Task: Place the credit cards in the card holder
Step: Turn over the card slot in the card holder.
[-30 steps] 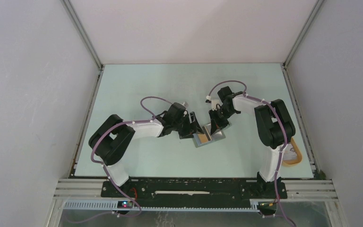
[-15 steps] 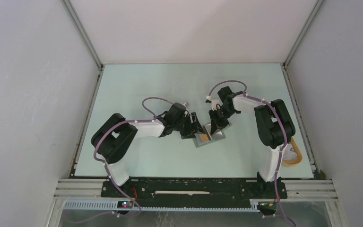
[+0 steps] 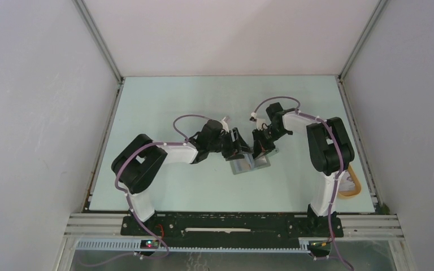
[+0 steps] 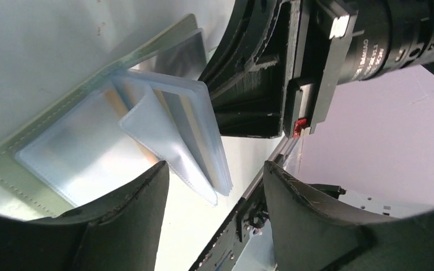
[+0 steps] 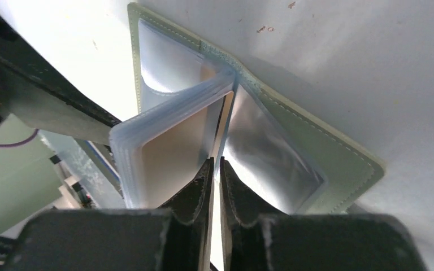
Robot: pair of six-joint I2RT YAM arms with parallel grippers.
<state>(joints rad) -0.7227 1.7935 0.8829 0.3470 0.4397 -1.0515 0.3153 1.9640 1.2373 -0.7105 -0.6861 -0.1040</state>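
1. Meanwhile, at left, the left gripper (image 4: 215, 172) hangs low over the pale table (image 3: 164, 101). Its two dark fingers stand well apart with nothing clamped between them. The corner of a fan of clear sleeves (image 4: 186, 130) pokes toward the gap.
2. At centre, the card holder (image 5: 339, 152) lies open on the table with its grey-green cover down. The sleeves rise from its spine like half-turned pages. A tan tint shows inside one sleeve, and I cannot tell whether that is a card.
3. Just right of the spine, the right gripper (image 5: 216, 165) points down into the fold, its fingers drawn almost together with only a narrow slit between them. A pale sliver shows in that slit. It could be a card's edge or only the table behind.
4. At far right, a tan oval tray (image 3: 355, 191) sits near the table's edge, mostly hidden behind the right arm (image 3: 328, 147). Its contents are out of sight, and no loose credit cards show plainly anywhere.
5. The likely trouble is that nothing pins the holder down. A push from the right fingers could slide it or fold the sleeves over, so a card would slip between leaves rather than into a pocket.
6. The two grippers also work very close together. If the left one closes now, it could catch the sleeve fan, drag the holder, or knock against its neighbour.
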